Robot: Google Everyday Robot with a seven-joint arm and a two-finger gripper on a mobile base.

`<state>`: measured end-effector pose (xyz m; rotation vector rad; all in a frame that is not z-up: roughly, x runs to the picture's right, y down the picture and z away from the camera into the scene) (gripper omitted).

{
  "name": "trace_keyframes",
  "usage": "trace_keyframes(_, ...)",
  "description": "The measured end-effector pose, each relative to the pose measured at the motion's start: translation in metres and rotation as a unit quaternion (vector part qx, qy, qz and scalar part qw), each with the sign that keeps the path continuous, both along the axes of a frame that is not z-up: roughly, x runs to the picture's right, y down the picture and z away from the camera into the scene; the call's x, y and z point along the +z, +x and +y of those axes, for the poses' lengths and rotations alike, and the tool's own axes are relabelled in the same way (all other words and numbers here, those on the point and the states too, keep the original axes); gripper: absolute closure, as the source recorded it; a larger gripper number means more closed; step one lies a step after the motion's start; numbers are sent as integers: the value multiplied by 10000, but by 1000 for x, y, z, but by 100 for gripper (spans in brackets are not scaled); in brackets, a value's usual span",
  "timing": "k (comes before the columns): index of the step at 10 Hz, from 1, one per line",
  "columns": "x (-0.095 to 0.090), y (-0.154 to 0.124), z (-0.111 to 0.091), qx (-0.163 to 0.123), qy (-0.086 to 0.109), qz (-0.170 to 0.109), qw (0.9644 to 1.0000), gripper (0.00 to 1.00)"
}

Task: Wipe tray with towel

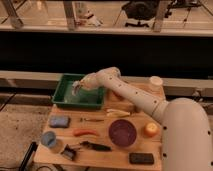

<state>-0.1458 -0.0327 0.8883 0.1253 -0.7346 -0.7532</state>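
The green tray (pixel 67 100) sits at the back left of the wooden table. My arm reaches in from the lower right, bends over the table and reaches over the tray. My gripper (pixel 77 88) is over the left part of the tray. A pale grey-white towel (pixel 76 85) is bunched at its tip, and the gripper is partly open. The towel rests on the tray's floor or is held above it; I cannot tell which. The wrist hides part of the tray's right side.
In front of the tray lie a blue folded cloth (pixel 60 121), a red-orange item (pixel 84 132), a round purple plate (pixel 123 132), a blue cup (pixel 49 140) and a black tool (pixel 95 146). A white cup (pixel 156 82) stands at the back right. A black block (pixel 141 158) is near the front edge.
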Motion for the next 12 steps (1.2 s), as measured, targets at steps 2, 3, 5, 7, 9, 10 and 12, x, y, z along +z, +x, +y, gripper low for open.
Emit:
trace_keyframes(2, -1, -2, -1, 53, -17, -7, 10000, 44)
trace_keyframes(3, -2, 2, -3, 103, -17, 4, 9999, 35)
trace_keyframes(5, -3, 6, -4, 178, -15, -5, 9998, 21)
trace_keyframes(7, -4, 7, -5, 233, -9, -25, 9997, 20)
trace_keyframes(9, -6, 11, -7, 310, 13, -48, 9995, 20)
trace_keyframes(10, -9, 11, -9, 362, 39, -84, 9993, 20)
trace_keyframes(12, -19, 16, -16, 501, 130, -153, 9985, 20)
